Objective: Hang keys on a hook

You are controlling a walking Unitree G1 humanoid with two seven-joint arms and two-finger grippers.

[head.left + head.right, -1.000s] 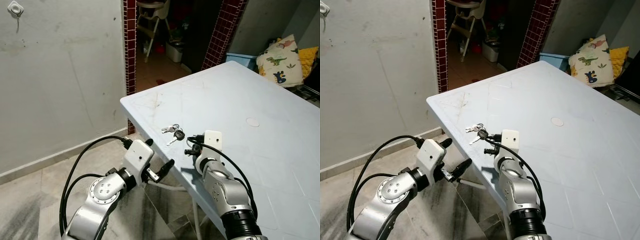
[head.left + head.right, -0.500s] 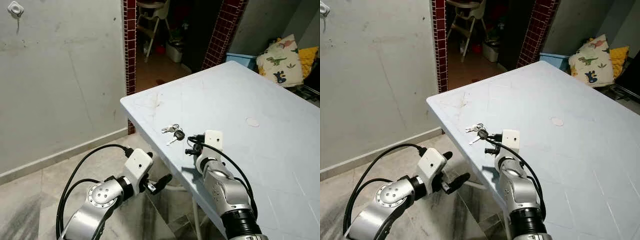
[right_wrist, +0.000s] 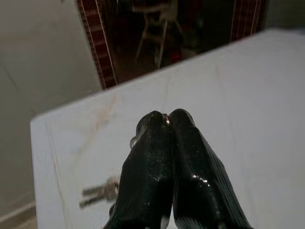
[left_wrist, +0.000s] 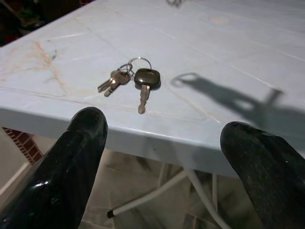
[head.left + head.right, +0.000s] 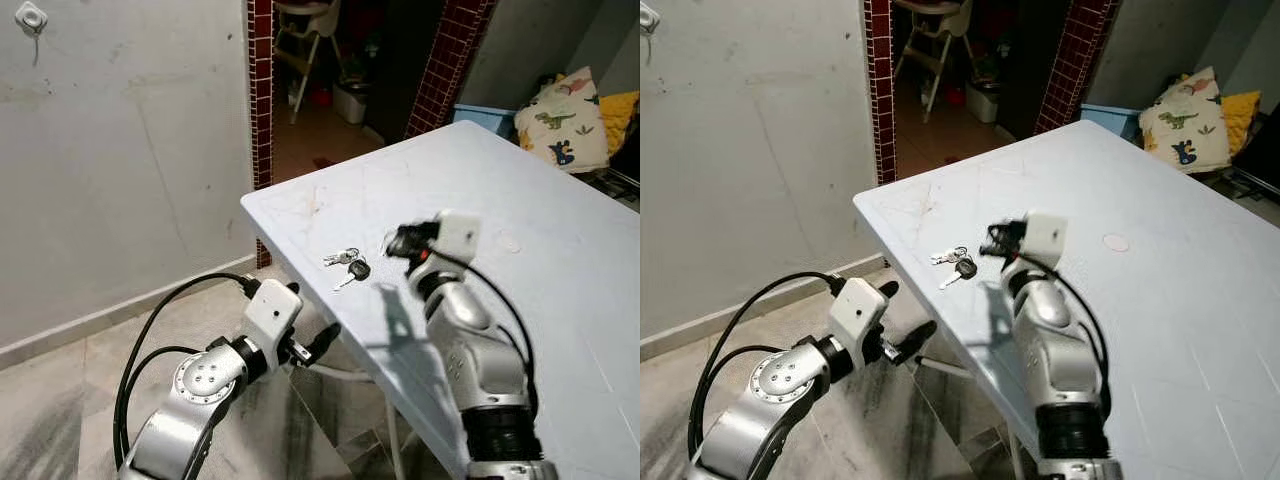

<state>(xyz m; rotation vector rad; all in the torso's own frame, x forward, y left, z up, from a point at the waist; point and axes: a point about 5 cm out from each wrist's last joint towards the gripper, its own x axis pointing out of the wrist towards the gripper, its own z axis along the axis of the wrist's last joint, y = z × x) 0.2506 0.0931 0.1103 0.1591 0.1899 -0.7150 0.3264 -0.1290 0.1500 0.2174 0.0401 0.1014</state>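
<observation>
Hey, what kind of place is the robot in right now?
Probably a lived-in home: a high chair past the brick-tiled doorway, a dinosaur-print cushion and a pale plastic table with keys.

A lived-in home: dinosaur-print cushion (image 5: pixel 560 122), high chair (image 5: pixel 300 40) beyond a tiled doorway (image 5: pixel 262 90), plastic table (image 5: pixel 520 190).

Keys (image 5: pixel 346 263) on table (image 5: pixel 560 300), near its front-left corner. Right gripper (image 5: pixel 400 241) above table, just right of keys. Left gripper (image 5: pixel 318 340) just off table edge, left-front of keys. Wall hook (image 5: pixel 30 16), probably, far left, well apart.
</observation>
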